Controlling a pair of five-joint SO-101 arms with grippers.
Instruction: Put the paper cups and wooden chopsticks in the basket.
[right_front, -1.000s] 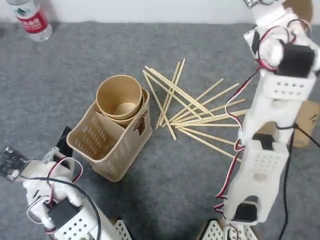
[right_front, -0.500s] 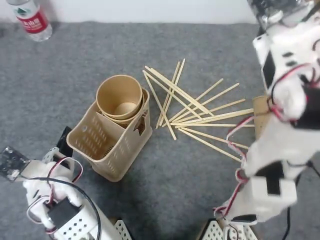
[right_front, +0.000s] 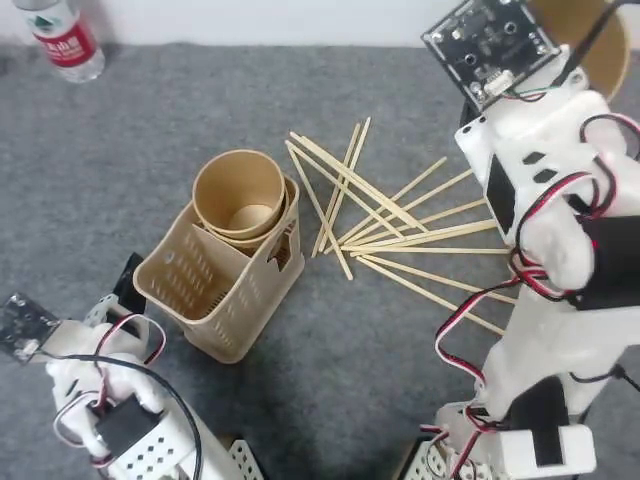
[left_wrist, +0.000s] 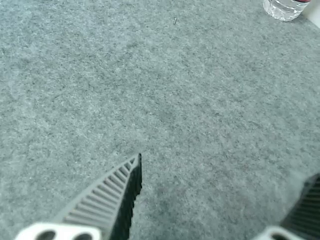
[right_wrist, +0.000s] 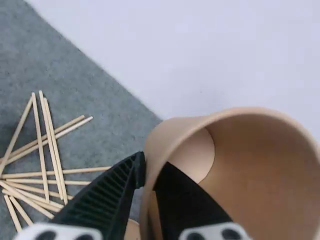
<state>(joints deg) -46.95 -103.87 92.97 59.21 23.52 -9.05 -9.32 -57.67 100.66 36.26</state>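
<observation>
The right end effector (right_wrist: 150, 167) is clenched on the rim of a tan paper cup (right_wrist: 250, 160). One ribbed black finger (right_wrist: 107, 195) sits against the outside of the wall and the other inside it. The cup is plain kraft brown with a rolled lip and a paler inner wall, and it is tipped so its open mouth faces the wrist camera. In the high view this held cup (right_front: 600, 45) sits raised off the counter (right_front: 400, 380) at the far right edge, beyond the arm's camera board.

The wooden chopsticks (right_front: 420, 236) lie below that end effector and to its side. They are thin pale sticks fanned loosely and crossing one another on the grey felt-like counter top. From the right wrist they (right_wrist: 55, 172) show spread out on the grey surface just past the outer finger.

The basket (right_front: 200, 290) is a beige slotted plastic tub. It stands well apart from the right end effector, on the other side of the chopsticks. More paper cups (right_front: 238, 185) are nested upright in the basket's far end, their mouths rising above its rim.

The left end effector (left_wrist: 225, 175) is released, its two ribbed fingers spread wide over bare grey counter, near the basket. A clear water bottle (left_wrist: 285, 7) lies far ahead of it, by the counter's back edge (right_front: 60, 35)
</observation>
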